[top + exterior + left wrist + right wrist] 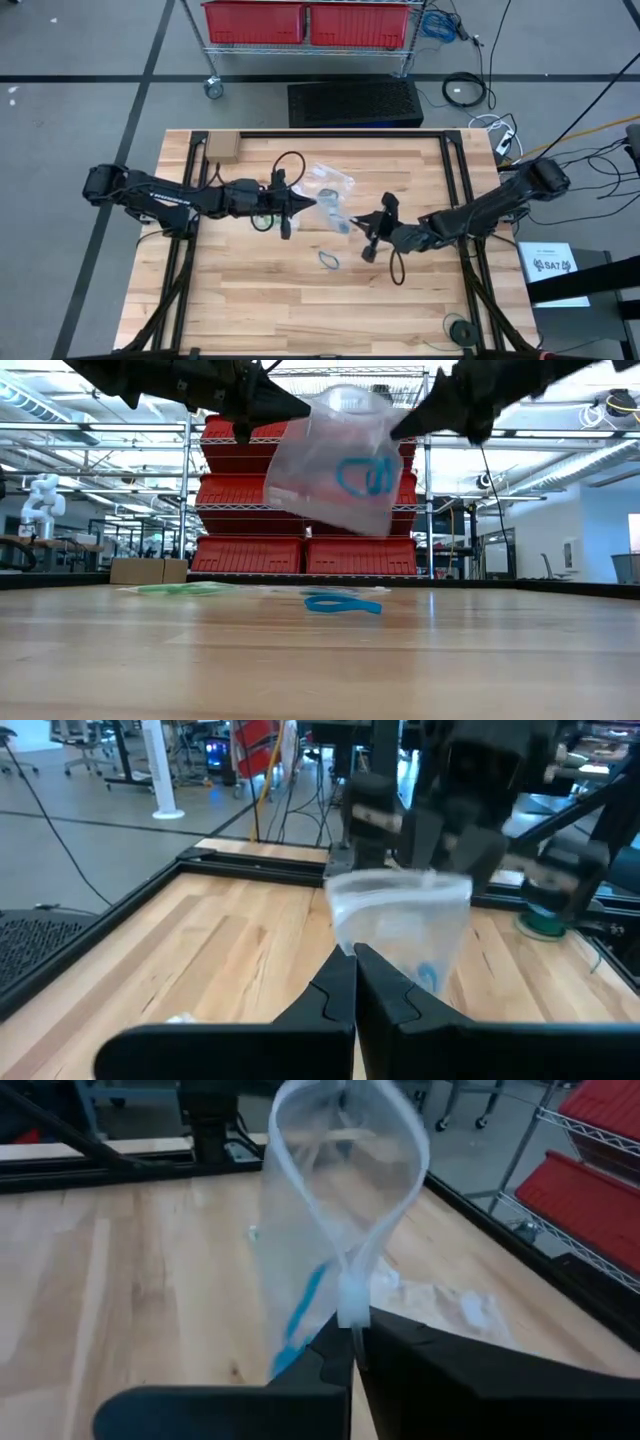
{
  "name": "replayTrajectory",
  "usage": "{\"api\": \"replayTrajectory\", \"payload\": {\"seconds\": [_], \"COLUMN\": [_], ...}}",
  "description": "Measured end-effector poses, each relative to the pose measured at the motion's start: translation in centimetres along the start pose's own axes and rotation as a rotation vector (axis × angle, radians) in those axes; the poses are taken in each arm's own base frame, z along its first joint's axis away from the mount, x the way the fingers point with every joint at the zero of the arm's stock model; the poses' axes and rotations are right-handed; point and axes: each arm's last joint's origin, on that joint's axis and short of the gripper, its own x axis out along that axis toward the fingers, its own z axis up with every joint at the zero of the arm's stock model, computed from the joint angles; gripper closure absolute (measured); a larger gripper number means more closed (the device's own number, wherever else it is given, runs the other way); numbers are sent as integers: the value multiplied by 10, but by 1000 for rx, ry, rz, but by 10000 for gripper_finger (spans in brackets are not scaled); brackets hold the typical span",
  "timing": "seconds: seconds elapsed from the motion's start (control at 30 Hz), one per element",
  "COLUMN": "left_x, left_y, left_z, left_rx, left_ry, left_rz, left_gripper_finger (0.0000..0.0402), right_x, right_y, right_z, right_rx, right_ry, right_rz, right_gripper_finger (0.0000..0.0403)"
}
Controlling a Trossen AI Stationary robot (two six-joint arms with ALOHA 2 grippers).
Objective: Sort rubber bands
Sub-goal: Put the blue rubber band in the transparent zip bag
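Note:
A clear plastic bag hangs in the air between my two grippers, above the middle of the table. Bright blue rubber bands lie inside it. My left gripper is shut on the bag's left side and my right gripper is shut on its right side. One more blue rubber band lies flat on the wood, near side of the bag. Green bands in a second flat bag rest on the table farther back. My left gripper pinches the bag's upper edge between its two shut fingers, coming level from the table's left. The bag is lifted clear and hangs below the fingers. My right gripper pinches the bag's rim at the mouth between its shut fingers, coming from the table's right, slanting down. The mouth stands open in a loop, and the blue bands hang in the bag's lower part.
Another clear bag lies on the table just beyond the grippers. A small cardboard box sits at the far left corner. A black frame runs along the table's edges. A tape roll lies near the right front corner.

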Motion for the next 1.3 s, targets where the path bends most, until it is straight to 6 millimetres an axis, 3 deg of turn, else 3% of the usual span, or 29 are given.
{"api": "replayTrajectory", "payload": {"seconds": [0.2,0.5,0.93,1.1,1.3], "left_x": [-1,-1,-13,-22,-27], "left_y": [-7,-9,0,8,14], "left_z": [0,1,10,15,16], "left_rx": [4,65,131,139,135], "left_ry": [-8,-22,-13,8,25], "left_rz": [-27,-17,49,100,129], "left_gripper_finger": [402,402,402,402,402], "right_x": [-3,0,-23,-18,14], "right_y": [-3,-7,-24,-9,28], "right_z": [15,13,9,1,-34], "right_rx": [-25,-2,90,114,151], "right_ry": [41,91,226,262,344], "right_rz": [7,53,28,109,166], "right_gripper_finger": [402,392,248,193,168]}}
